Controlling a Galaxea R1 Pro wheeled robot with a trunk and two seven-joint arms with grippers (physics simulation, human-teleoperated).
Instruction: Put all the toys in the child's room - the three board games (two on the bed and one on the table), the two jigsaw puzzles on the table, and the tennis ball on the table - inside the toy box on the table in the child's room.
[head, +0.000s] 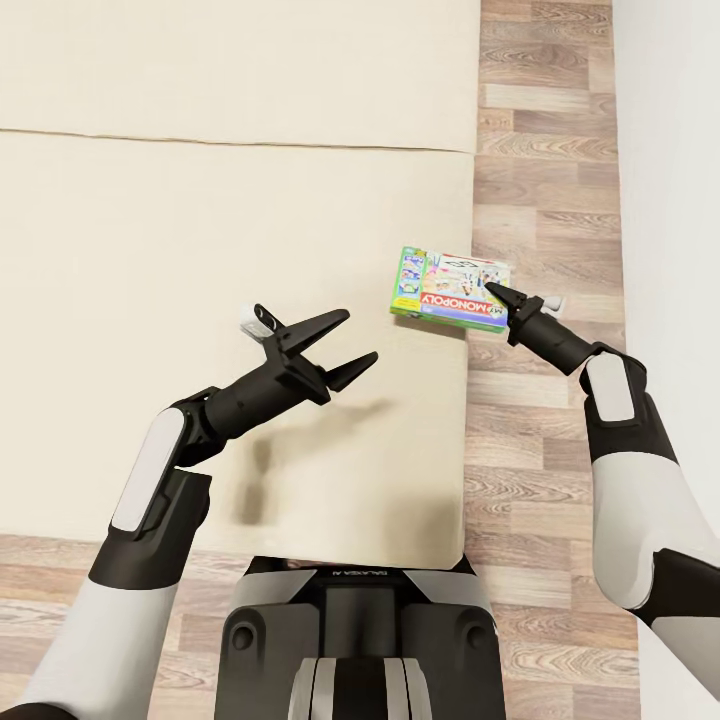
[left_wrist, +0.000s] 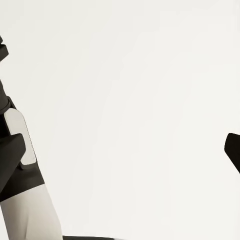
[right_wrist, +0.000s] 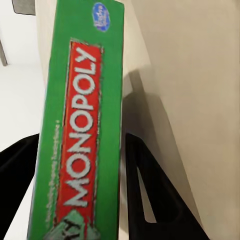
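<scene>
One Monopoly box (head: 452, 291) at bed (head: 200, 250) edge, wood floor (head: 545, 180).

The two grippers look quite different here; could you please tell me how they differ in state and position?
The left gripper is open and empty above the bed, whereas the right gripper is shut on the Monopoly box. The left gripper hangs over the mattress's middle; the right gripper reaches in at the bed's edge, beside the floor. Both have black fingers.

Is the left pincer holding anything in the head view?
No: the left pincer hangs open over the bed with nothing between its fingers.
</scene>
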